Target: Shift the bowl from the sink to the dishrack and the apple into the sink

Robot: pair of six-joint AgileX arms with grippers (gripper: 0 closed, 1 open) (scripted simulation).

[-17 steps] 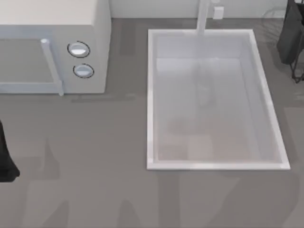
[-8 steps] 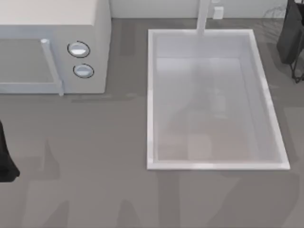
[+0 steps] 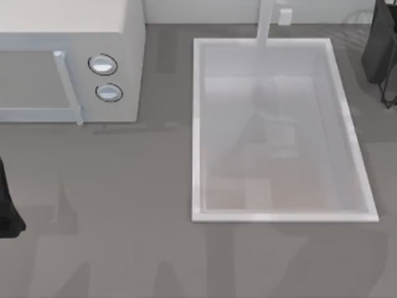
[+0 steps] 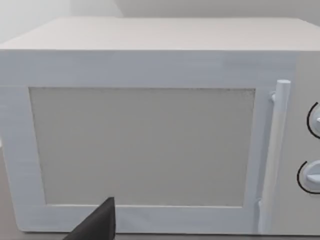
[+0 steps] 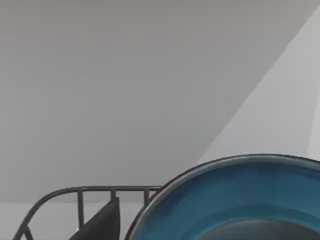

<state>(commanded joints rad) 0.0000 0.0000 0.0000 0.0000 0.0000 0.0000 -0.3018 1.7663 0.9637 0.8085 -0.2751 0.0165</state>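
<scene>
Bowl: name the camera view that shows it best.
Right wrist view: the blue bowl looms close, its rim beside the dark wire dishrack. The top view has the sink, the left wrist view the microwave; neither adds anything about the bowl.

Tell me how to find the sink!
Start at the big white microwave on the table's left side. Look right across the grey counter to the white rectangular sink, sunk below the surface. It has a raised rim and a faucet; the microwave has two round knobs.

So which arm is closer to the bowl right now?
The right. In its wrist view the blue bowl sits right in front of it, beside the dishrack. The left arm is parked at the table's left edge, facing the microwave.
</scene>
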